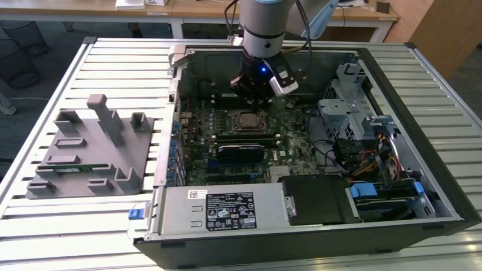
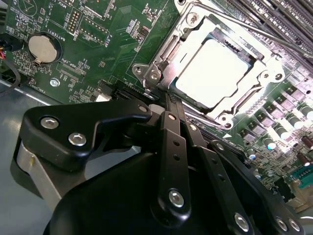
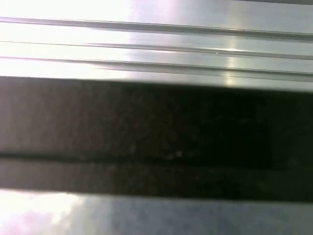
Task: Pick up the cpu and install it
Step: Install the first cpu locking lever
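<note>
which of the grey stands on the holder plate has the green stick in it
The low stand at the front of the grey holder plate, toward the exterior view's left, holds the green memory stick lying flat. The taller stands behind it are bare.

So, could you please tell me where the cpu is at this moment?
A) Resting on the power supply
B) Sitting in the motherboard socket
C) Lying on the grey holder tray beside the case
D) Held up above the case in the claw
B: in the second wrist view the shiny silver cpu lies inside the socket frame on the motherboard, just beyond the claw.
</note>
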You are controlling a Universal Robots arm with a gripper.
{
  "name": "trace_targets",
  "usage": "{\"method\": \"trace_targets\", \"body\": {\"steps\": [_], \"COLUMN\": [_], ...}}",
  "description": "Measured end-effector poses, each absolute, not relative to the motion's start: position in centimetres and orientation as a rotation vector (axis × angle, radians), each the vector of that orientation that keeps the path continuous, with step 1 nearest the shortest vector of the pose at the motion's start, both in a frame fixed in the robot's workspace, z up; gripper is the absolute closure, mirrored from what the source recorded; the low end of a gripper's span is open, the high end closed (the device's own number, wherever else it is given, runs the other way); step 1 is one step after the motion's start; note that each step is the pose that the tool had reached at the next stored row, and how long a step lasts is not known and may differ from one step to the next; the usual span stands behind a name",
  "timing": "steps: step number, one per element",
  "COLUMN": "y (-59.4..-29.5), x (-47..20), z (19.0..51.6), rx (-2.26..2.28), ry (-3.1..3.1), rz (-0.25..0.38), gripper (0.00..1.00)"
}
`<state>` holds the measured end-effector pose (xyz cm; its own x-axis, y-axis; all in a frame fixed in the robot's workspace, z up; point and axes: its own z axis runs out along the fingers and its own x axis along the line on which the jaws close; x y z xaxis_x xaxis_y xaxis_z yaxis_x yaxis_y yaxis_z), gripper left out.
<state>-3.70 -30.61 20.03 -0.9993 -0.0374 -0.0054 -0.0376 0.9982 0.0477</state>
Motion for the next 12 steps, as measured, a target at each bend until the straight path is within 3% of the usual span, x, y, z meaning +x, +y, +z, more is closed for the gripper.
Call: {"method": "trace_targets", "body": {"steps": [12], "y": [-30.60], "x": [-3.69], "z": [19.46], "rx": [-0.059], "ry": [3.138], "rz": [0.000], "gripper": [0.89]}}
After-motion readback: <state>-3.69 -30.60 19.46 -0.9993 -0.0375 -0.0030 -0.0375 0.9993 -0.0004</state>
